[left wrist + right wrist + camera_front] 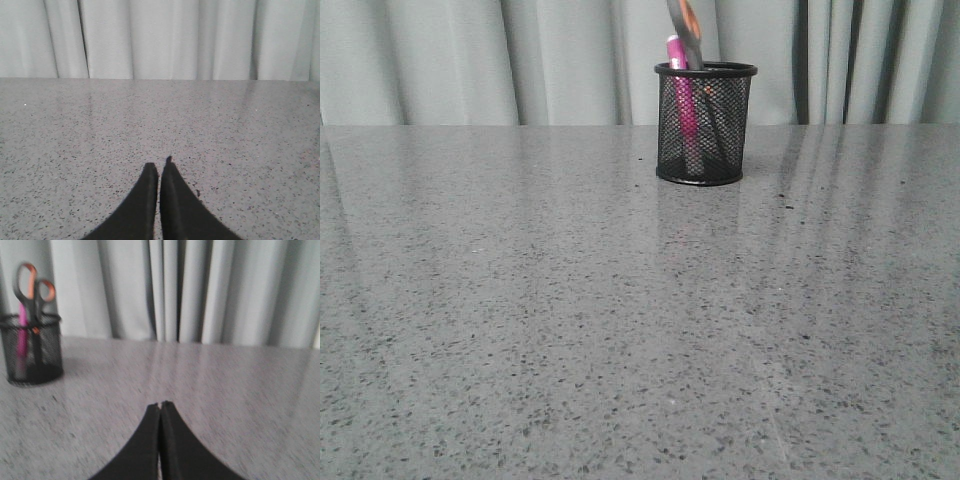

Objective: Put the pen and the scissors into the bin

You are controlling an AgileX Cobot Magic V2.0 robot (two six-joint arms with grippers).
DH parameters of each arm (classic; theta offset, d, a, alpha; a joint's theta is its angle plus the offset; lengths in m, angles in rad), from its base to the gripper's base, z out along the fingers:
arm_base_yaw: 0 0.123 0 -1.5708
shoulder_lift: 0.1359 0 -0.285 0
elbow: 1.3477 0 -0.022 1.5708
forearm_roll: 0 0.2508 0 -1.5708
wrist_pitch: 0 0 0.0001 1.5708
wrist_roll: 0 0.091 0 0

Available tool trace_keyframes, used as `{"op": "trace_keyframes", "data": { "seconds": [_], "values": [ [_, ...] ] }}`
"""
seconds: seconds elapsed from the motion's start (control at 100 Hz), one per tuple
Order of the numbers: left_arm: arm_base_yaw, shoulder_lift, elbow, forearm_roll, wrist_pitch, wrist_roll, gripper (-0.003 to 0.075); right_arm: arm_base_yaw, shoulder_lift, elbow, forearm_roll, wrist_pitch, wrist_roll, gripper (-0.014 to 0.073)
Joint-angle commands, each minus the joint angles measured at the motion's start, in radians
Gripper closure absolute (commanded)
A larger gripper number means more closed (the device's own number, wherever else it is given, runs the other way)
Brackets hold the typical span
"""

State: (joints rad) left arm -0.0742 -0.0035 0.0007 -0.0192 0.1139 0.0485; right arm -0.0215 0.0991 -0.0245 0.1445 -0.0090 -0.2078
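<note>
Left gripper closed, empty, over bare bench. Right gripper likewise closed and empty — the cup stands well apart from it. Cup sits upright near the bench's far edge, about midway along it, before grey curtains. Inside it — pink pen and scissors, blades down, loops above the rim.

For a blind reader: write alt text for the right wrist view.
A black mesh bin on a grey speckled table holds the scissors, handles up, and the pink pen. The right gripper, shut and empty, is well clear of it, before pale curtains.
</note>
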Motion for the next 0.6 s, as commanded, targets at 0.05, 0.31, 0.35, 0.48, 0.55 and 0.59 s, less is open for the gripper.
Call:
{"op": "trace_keyframes", "data": {
  "seconds": [0.05, 0.31, 0.35, 0.48, 0.55, 0.59],
  "values": [
    [0.003, -0.033, 0.045, -0.008, -0.073, -0.010, 0.0739, -0.035, -0.087, 0.013, -0.071, 0.001, 0.037, 0.0669],
    [0.003, -0.033, 0.045, -0.008, -0.073, -0.010, 0.0739, -0.036, -0.129, 0.049, -0.077, 0.051, 0.074, 0.0669],
    [0.003, -0.033, 0.045, -0.008, -0.073, -0.010, 0.0739, -0.036, -0.129, 0.049, -0.077, 0.051, 0.074, 0.0669],
    [0.003, -0.033, 0.045, -0.008, -0.073, -0.010, 0.0739, -0.036, -0.129, 0.049, -0.077, 0.070, 0.072, 0.0669],
    [0.003, -0.033, 0.045, -0.008, -0.073, -0.010, 0.0739, -0.036, -0.129, 0.049, -0.077, 0.070, 0.072, 0.0669],
    [0.003, -0.033, 0.045, -0.008, -0.073, -0.010, 0.0739, -0.036, -0.129, 0.049, -0.077, 0.064, 0.071, 0.0669]
  ]
}}
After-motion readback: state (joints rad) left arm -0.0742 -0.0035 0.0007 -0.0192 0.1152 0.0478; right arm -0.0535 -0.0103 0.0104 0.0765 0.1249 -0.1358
